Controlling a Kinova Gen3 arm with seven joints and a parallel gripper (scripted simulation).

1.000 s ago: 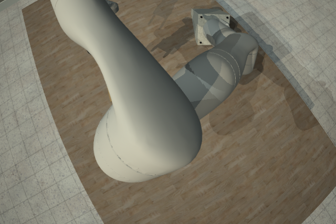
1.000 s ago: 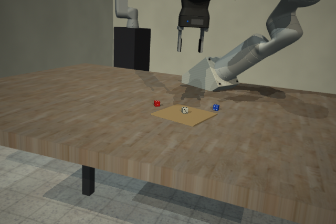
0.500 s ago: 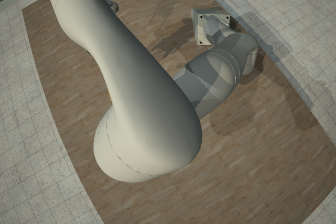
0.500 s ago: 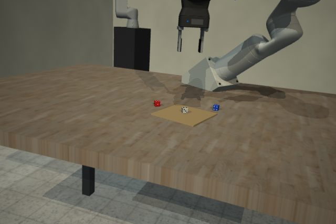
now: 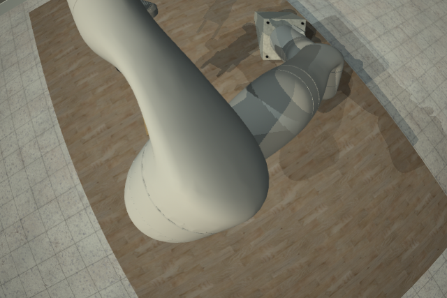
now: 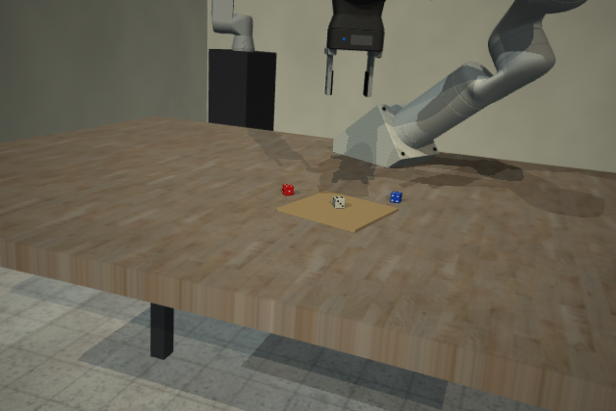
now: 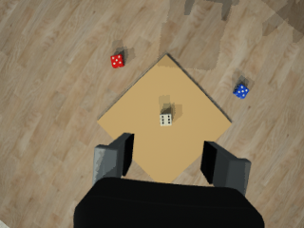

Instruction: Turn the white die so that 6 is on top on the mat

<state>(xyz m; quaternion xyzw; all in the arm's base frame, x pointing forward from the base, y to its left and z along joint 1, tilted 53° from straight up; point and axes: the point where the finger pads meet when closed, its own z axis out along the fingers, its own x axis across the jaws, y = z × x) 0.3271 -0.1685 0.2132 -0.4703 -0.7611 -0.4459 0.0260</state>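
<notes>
Tan mat point(image 6: 347, 215) lies flat on tabletop point(image 6: 198, 247), a corner toward the exterior camera. White die point(image 6: 339, 201) sits on it near centre, pips unclear. Red die point(image 6: 287, 190) and blue die point(image 6: 396, 196) off mat, either side. Gripper point(image 6: 347, 90) high above, fingers point(image 6: 328, 73) spread, empty. No readable writing.

White die point(image 7: 166, 120) mid-mat point(image 7: 136, 110)

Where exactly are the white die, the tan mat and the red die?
white die point(image 7: 166, 118): wrist view, on its top face.
tan mat point(image 7: 136, 121): wrist view, on a bare part left of the white die.
red die point(image 6: 287, 190): exterior view, on its front face.
</notes>
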